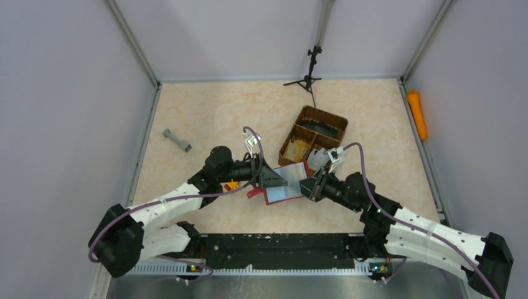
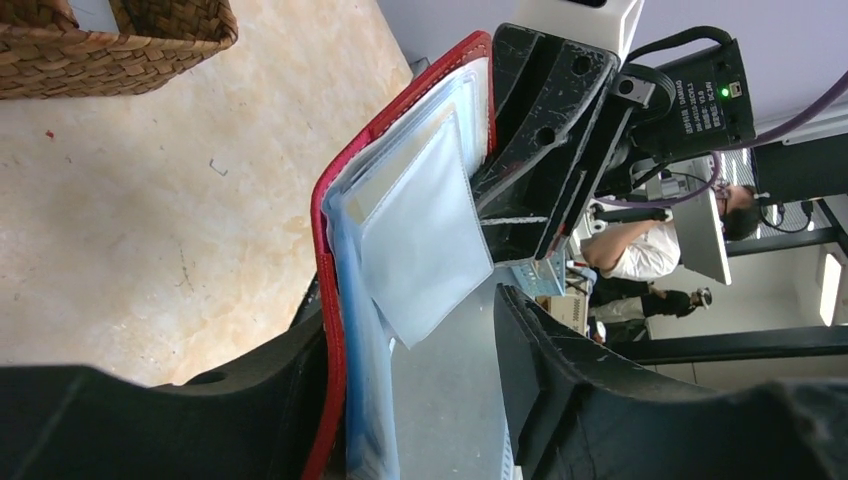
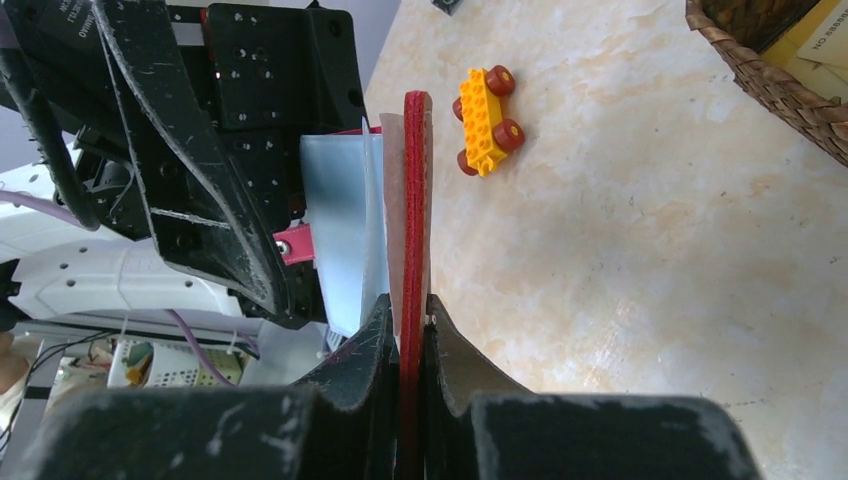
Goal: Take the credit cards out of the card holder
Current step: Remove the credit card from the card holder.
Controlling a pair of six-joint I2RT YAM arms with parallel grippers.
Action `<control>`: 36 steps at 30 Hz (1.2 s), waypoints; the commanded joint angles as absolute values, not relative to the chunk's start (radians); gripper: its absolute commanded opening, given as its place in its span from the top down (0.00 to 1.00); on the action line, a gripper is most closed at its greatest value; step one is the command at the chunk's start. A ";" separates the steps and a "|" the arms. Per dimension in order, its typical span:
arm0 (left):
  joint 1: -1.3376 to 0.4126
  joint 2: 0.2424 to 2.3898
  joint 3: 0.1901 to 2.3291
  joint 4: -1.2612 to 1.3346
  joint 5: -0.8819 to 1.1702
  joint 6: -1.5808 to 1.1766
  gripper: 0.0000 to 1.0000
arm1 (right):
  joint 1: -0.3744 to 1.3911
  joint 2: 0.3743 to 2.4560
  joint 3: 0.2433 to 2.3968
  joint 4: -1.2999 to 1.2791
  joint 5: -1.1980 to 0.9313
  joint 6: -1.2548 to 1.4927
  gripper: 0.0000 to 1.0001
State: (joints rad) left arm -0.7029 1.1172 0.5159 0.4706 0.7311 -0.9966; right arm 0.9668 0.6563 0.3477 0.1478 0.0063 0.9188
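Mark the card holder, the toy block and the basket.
card holder (image 3: 416,200), right wrist view, red cover edge
toy block (image 3: 484,118), right wrist view, yellow body
basket (image 2: 120,65), left wrist view, woven side wall

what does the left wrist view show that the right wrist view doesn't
Only the left wrist view: the inside of the card holder, with its clear sleeves fanned out face on between the spread fingers of the left gripper.

Only the right wrist view: a yellow toy block with red wheels, and the right gripper clamped on the holder's red cover, seen edge on.

Both: the red card holder, the wicker basket and the tan table.
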 commanded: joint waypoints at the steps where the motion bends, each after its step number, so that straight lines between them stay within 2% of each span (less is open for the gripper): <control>1: -0.723 1.101 0.567 0.486 0.714 -0.967 0.44 | 0.978 0.667 0.345 0.251 0.003 0.923 0.86; 3: -0.727 1.101 0.568 0.480 0.712 -0.966 0.44 | 0.977 0.672 0.332 0.289 -0.029 0.938 0.65; 4: -0.727 1.100 0.569 0.480 0.709 -0.968 0.45 | 0.978 0.675 0.327 0.306 -0.044 0.945 0.58; 5: -0.728 1.099 0.568 0.480 0.706 -0.969 0.45 | 0.978 0.680 0.320 0.327 -0.056 0.948 0.57; 6: -0.729 1.095 0.568 0.480 0.703 -0.970 0.45 | 0.978 0.684 0.318 0.343 -0.062 0.948 0.58; 8: -0.730 1.093 0.572 0.479 0.699 -0.972 0.42 | 0.977 0.697 0.322 0.335 -0.059 0.955 0.66; 11: -0.733 1.095 0.577 0.480 0.702 -0.977 0.30 | 0.978 0.729 0.348 0.287 -0.050 0.949 0.79; 13: -0.736 1.094 0.576 0.485 0.701 -0.977 0.21 | 0.977 0.749 0.362 0.274 -0.053 0.944 0.74; 15: -0.739 1.094 0.576 0.490 0.703 -0.977 0.17 | 0.977 0.766 0.366 0.279 -0.065 0.946 0.63; 16: -0.739 1.095 0.577 0.491 0.704 -0.977 0.16 | 0.978 0.776 0.369 0.283 -0.071 0.947 0.62; 18: -0.741 1.099 0.577 0.496 0.706 -0.980 0.16 | 0.978 0.794 0.372 0.285 -0.076 0.951 0.64; 19: -0.741 1.102 0.575 0.500 0.707 -0.983 0.16 | 0.978 0.800 0.373 0.284 -0.073 0.954 0.73; 20: -0.742 1.103 0.575 0.501 0.708 -0.984 0.16 | 0.978 0.803 0.374 0.280 -0.070 0.954 0.76; 23: -0.743 1.108 0.579 0.489 0.704 -0.980 0.17 | 0.977 0.809 0.384 0.259 -0.054 0.955 0.81; 27: -0.744 1.111 0.609 0.370 0.660 -0.933 0.15 | 0.978 0.803 0.384 0.252 -0.051 0.946 0.79; 32: -0.745 1.122 0.616 0.351 0.656 -0.926 0.07 | 0.978 0.812 0.388 0.253 -0.067 0.936 0.66; 36: -0.747 1.136 0.626 0.355 0.664 -0.928 0.06 | 0.977 0.846 0.412 0.235 -0.078 0.925 0.67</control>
State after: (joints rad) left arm -0.7406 1.1210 0.5755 0.3344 0.6605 -0.9432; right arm 0.9668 0.8192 0.3447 0.2249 -0.0654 0.9493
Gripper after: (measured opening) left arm 0.934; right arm 0.336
